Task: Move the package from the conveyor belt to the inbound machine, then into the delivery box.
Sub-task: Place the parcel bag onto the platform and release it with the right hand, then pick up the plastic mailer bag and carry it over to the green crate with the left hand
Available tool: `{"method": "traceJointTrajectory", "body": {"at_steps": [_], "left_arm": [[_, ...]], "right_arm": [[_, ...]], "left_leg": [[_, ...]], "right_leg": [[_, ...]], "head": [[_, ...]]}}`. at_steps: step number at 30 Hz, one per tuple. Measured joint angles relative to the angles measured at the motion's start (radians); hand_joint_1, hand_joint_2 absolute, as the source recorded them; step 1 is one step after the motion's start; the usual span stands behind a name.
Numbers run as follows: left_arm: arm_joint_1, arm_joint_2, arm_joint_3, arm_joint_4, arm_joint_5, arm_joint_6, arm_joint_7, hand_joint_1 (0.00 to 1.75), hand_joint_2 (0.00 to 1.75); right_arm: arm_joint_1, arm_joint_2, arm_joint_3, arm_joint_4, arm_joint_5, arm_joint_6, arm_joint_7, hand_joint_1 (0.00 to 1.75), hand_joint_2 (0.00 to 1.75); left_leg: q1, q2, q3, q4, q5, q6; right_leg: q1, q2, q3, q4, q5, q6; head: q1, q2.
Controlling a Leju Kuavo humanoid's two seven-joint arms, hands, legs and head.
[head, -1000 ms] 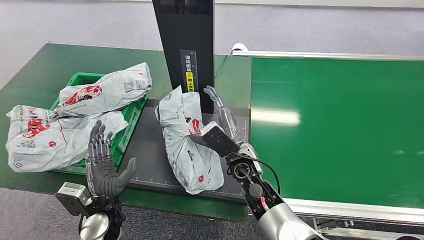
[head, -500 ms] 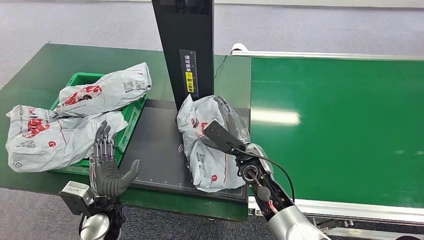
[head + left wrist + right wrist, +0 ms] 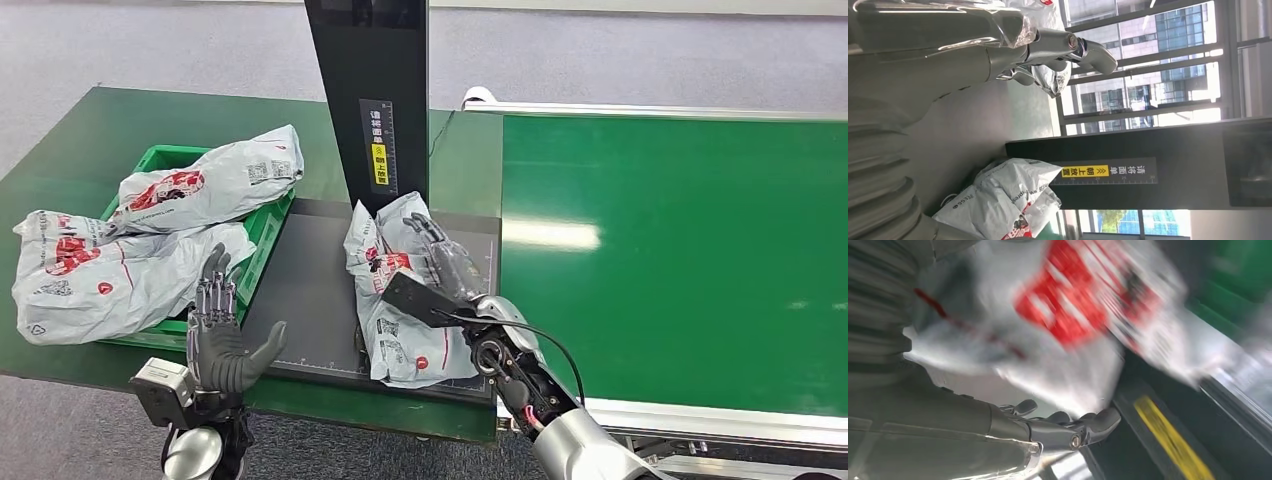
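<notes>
Change: since half a second ago the package (image 3: 405, 290) has stayed roughly where it was on the dark scanner plate (image 3: 310, 290), and the right hand (image 3: 440, 262) has come down onto it; the left hand (image 3: 222, 335) has crept a little nearer the plate.
Delivery box: green crate (image 3: 262, 240) on the left part of the green table (image 3: 80, 130), holding other grey parcels (image 3: 205, 185) heaped above its rim.
Left hand: raised at the near edge of the table, just beside the crate's near right corner; fingers spread, grasping nothing, apart from every parcel.
Inbound machine: dark plate with a black upright column (image 3: 370, 90) at its far edge.
Package: lies on the right half of the plate, crumpled, between column foot and near edge.
Package axis: long axis runs from far edge to near edge, the near end angled slightly toward the conveyor belt (image 3: 680, 250).
Right hand: rests on the package's far right flank, fingers (image 3: 432, 232) open against the grey film, not gripping it; the right wrist view shows the bag blurred against the thumb (image 3: 1073, 432).
</notes>
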Motion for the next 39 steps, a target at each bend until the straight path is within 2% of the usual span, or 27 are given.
{"method": "traceJointTrajectory", "body": {"at_steps": [5,12,15,18,24,32,39], "left_arm": [[0.001,0.0,0.001,0.0,-0.002,0.0,-0.009,0.0,1.75],[0.001,0.0,0.002,0.0,-0.003,0.0,-0.013,0.0,1.75],[0.002,0.0,0.002,0.0,0.012,-0.028,-0.008,0.0,1.75],[0.005,0.0,0.002,0.002,0.054,-0.094,0.006,0.0,1.75],[0.001,0.001,0.005,0.012,0.077,-0.161,0.031,0.0,1.75],[-0.058,0.001,-0.006,0.051,0.012,-0.16,0.073,0.0,1.75],[-0.142,-0.002,-0.05,0.103,-0.08,-0.119,0.115,0.0,1.75]], "right_arm": [[0.04,0.001,-0.072,-0.112,-0.113,-0.059,-0.163,0.0,1.75],[0.083,0.002,-0.143,-0.225,-0.218,-0.085,-0.248,0.0,1.75],[0.102,0.001,-0.158,-0.255,-0.264,-0.063,-0.237,0.0,1.75],[0.129,-0.004,-0.175,-0.275,-0.31,-0.023,-0.218,0.0,1.75],[0.214,-0.024,-0.237,-0.334,-0.418,0.06,-0.251,0.0,1.75],[0.352,-0.045,-0.344,-0.475,-0.48,0.157,-0.249,0.0,1.75],[0.404,-0.048,-0.415,-0.531,-0.471,0.174,-0.24,0.0,1.75]], "left_leg": [[0.0,0.0,0.0,0.0,0.0,0.0],[0.0,0.0,0.0,0.0,0.0,0.0],[0.0,0.0,0.0,0.0,0.0,0.0],[0.0,0.0,0.0,0.0,0.0,0.0],[0.0,-0.001,0.0,0.0,0.0,0.0],[0.0,-0.001,0.0,0.0,-0.001,0.0],[0.0,0.0,0.0,0.0,0.0,0.0]], "right_leg": [[0.0,0.0,0.0,0.0,0.0,0.0],[0.0,0.0,0.0,0.0,0.0,0.0],[0.0,0.0,0.0,0.0,0.0,0.0],[0.0,0.0,0.0,0.0,0.0,0.0],[0.0,0.0,0.0,0.0,0.0,0.0],[0.0,0.0,0.0,-0.001,0.0,0.0],[0.0,0.0,0.0,-0.001,0.0,0.0]], "head": [[0.0,0.0],[0.0,0.0],[0.0,0.0],[0.0,0.0],[0.0,0.0],[0.0,0.0],[0.0,0.0]]}}
